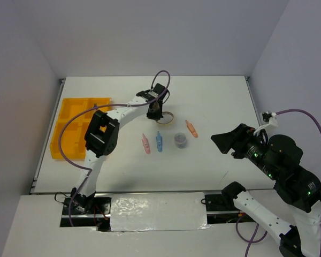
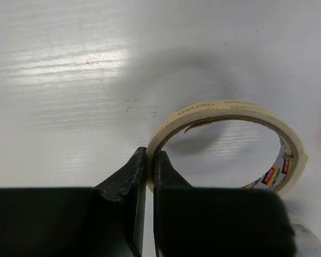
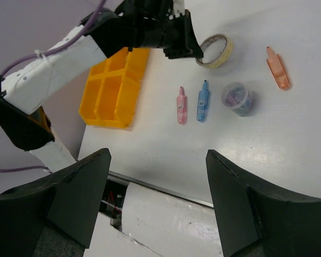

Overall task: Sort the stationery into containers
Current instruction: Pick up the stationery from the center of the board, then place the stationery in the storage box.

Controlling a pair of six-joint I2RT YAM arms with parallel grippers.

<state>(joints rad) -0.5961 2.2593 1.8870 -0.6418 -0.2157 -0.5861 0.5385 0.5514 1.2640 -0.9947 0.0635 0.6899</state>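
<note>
My left gripper [image 1: 154,111] is shut on the near wall of the beige tape ring [image 2: 230,107], one finger inside the ring and one outside. The ring [image 1: 167,119] is at the table's middle back; I cannot tell whether it rests on the table. The pink piece [image 1: 146,143], blue piece [image 1: 159,141], dark round jar [image 1: 180,140] and orange piece [image 1: 191,128] lie loose in front of it. The yellow-orange tray [image 1: 77,126] lies at far left. My right gripper [image 1: 219,140] is open and empty, raised to the right of the items. No clear bottle shows.
White walls stand close on the left, back and right. In the right wrist view the tray [image 3: 115,85] sits by the table's left edge, and the left arm [image 3: 69,59] reaches over it. The table's front edge has a metal rail [image 3: 166,190].
</note>
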